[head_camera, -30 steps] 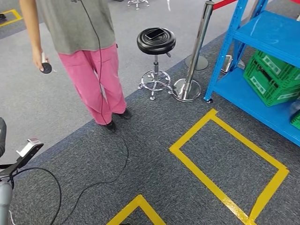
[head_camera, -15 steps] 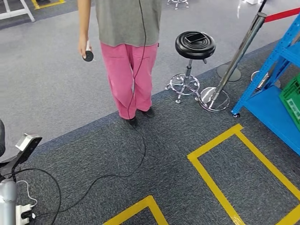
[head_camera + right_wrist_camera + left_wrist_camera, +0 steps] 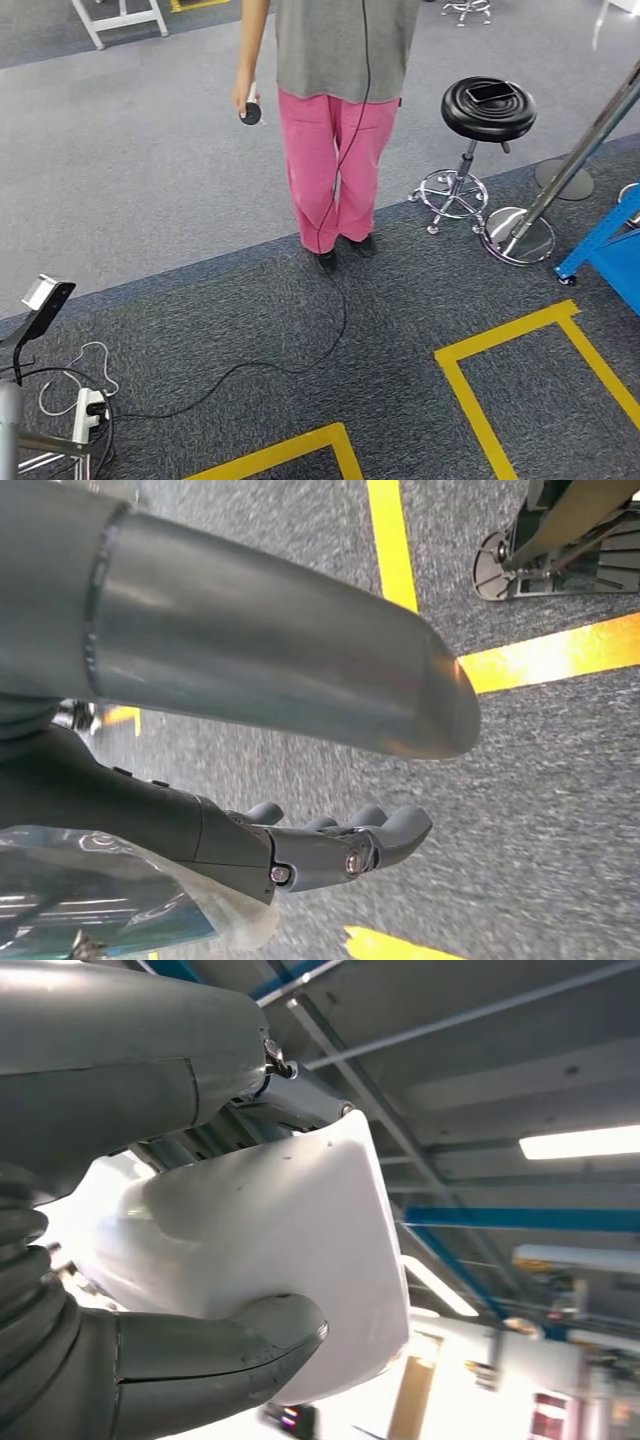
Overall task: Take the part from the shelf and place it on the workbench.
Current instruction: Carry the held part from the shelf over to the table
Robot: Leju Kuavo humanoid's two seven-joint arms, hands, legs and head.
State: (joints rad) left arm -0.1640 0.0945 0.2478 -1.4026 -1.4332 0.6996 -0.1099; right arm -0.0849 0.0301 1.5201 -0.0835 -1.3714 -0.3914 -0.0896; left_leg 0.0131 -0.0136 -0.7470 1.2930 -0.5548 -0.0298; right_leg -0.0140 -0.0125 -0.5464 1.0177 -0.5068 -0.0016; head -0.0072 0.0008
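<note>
You are looking down at a dark grey carpet (image 3: 226, 330) marked with yellow tape lines (image 3: 483, 345), with a lighter grey floor (image 3: 113, 150) lying beyond it. A person in pink trousers (image 3: 336, 160) is standing at the carpet's far edge, holding a small round black object (image 3: 251, 114) in one hand, and a black cable (image 3: 302, 355) is trailing from them across the carpet. To the right of the person, a black stool (image 3: 488, 108) is standing with a flat phone-like thing on its seat, near a slanting metal post (image 3: 581, 160) on a round base and the blue corner of a shelf (image 3: 615, 250). At the lower left, a white power strip (image 3: 83, 408) is lying on the carpet. Your left hand (image 3: 113, 1260) is gripping the white part (image 3: 287, 1250), thumb on one side and fingers on the other, lifted with ceiling lights behind it. Your right hand (image 3: 324, 845) is hanging over the carpet with its fingers stretched out, holding nothing.
</note>
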